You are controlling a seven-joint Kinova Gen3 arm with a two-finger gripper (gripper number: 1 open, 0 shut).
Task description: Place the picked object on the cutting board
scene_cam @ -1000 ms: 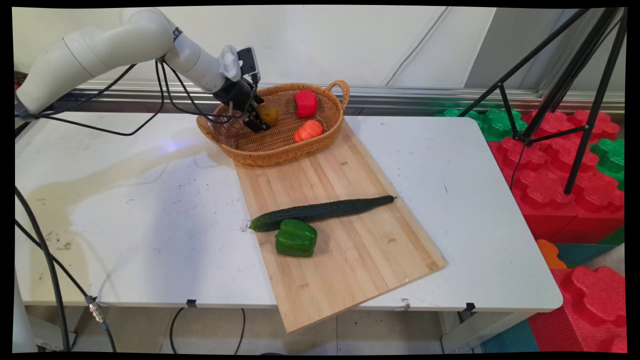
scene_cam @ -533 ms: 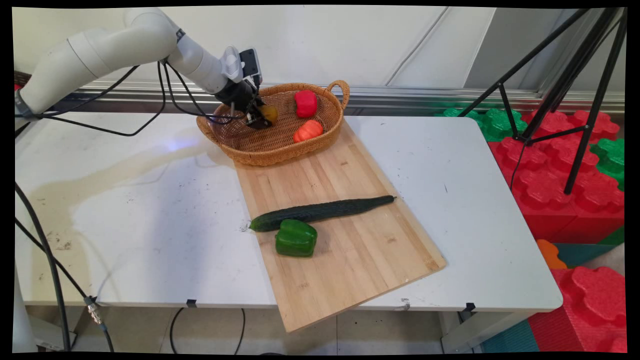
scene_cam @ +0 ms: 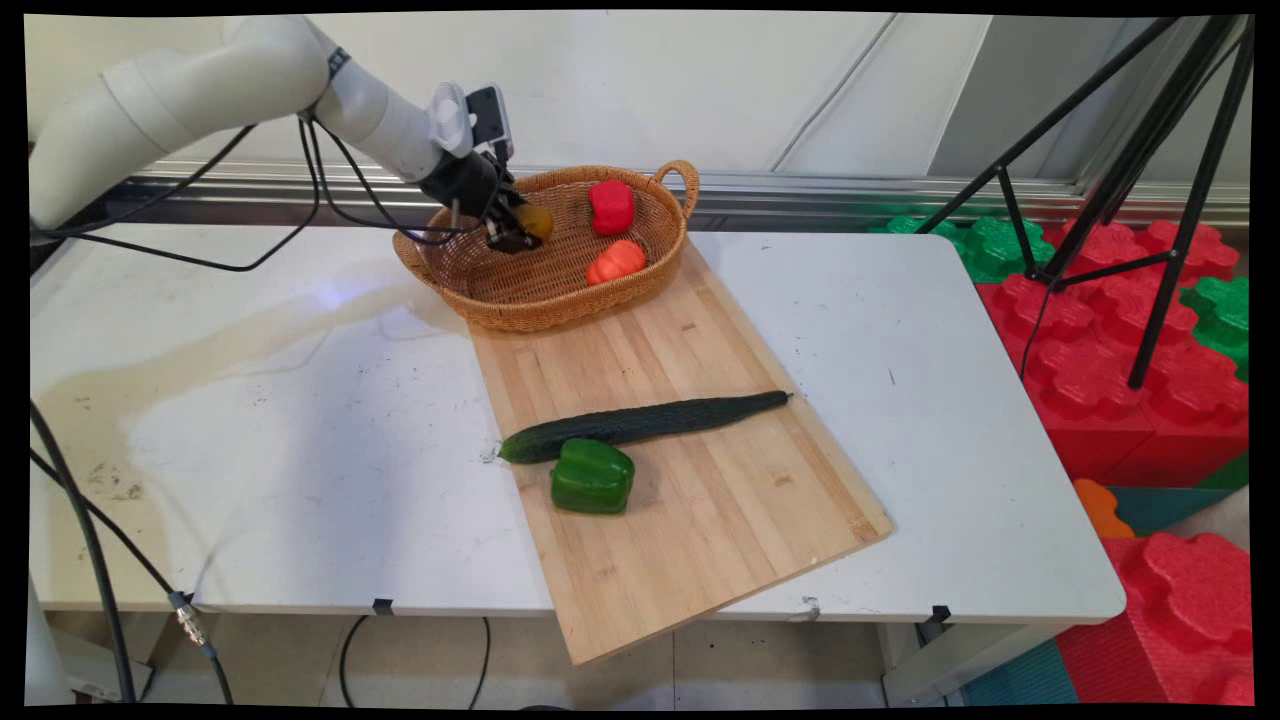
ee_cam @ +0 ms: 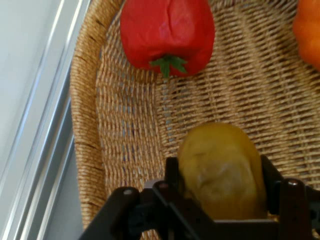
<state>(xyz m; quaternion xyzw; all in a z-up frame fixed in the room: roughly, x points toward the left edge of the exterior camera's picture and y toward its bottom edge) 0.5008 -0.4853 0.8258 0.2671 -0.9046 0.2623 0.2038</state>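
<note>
My black gripper (scene_cam: 515, 228) is shut on a yellow-brown potato (scene_cam: 534, 220), and holds it just above the floor of the wicker basket (scene_cam: 500, 300). In the hand view the potato (ee_cam: 222, 170) sits between the two fingers (ee_cam: 172, 172) of the gripper (ee_cam: 220, 172), over the basket's weave (ee_cam: 125, 135). A red bell pepper (scene_cam: 611, 206) lies at the basket's back; the hand view shows this red pepper (ee_cam: 167, 32) ahead of the potato. An orange pepper (scene_cam: 616, 261) lies in the basket's right part, with a piece of the orange pepper (ee_cam: 307, 32) at the hand view's right edge.
The basket stands on the far end of a wooden cutting board (scene_cam: 700, 480). On the board lie a long cucumber (scene_cam: 645, 422) and a green bell pepper (scene_cam: 592, 477). A black tripod (scene_cam: 1150, 170) and red and green foam blocks (scene_cam: 1130, 330) are to the right of the white table (scene_cam: 250, 430).
The gripper has risen a little and shifted back-left inside the basket, with the potato lifted along in it. Everything else stays put.
</note>
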